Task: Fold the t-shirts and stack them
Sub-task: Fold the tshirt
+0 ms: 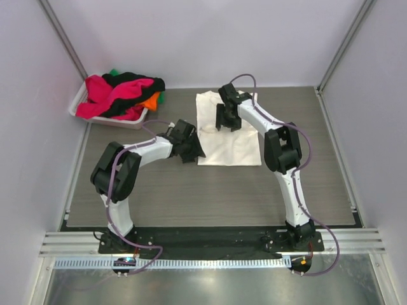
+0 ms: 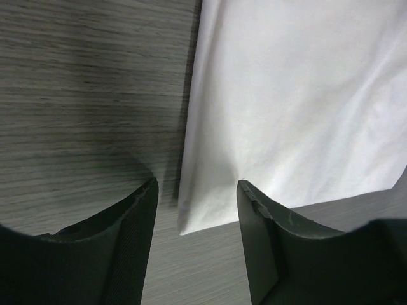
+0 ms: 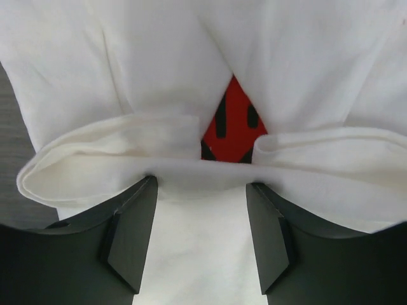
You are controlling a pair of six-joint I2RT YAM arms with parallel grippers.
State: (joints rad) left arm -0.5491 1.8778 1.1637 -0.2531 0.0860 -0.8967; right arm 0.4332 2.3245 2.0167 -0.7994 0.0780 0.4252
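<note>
- Counter [image 1: 191, 197]: grey wood-grain surface. The near strip in front of both arm bases carries nothing of the task.
- Left gripper [image 2: 197, 213]: low over the counter at the near-left corner of the white t-shirt [image 1: 230, 143]. Its jaws are spread and hold nothing. One finger is over bare counter and the other over cloth, so the corner lies in the gap between them. Judgement: this straddle is set up to pinch the corner as an anchor for the coming fold.
- White t-shirt: lies flat in the middle of the counter, roughly rectangular, with its sleeves already turned in. Judgement: it is partly folded, and the near end has already been folded up crosswise.
- Right gripper [image 3: 200, 190]: further back, over the middle of the same shirt. Its jaws are spread, and a raised roll of doubled cloth runs across just beyond the fingertips. No pinch is evident. The red print [image 3: 234, 121] shows through a gap where the turned-in sides meet. Judgement: the gripper is placed at the raised roll.
- Risk, as a judgement: soft cotton may slip from a shallow pinch, and uneven grips would skew the fold.
- Bin [image 1: 114, 122]: at the far-left corner, well apart from both grippers. It holds a heap of a magenta-pink t-shirt [image 1: 102, 95], a black t-shirt [image 1: 137, 82], an orange t-shirt [image 1: 151, 100] and a green t-shirt [image 1: 114, 72]. All are unfolded and awaiting their turn, and no stack exists yet.
</note>
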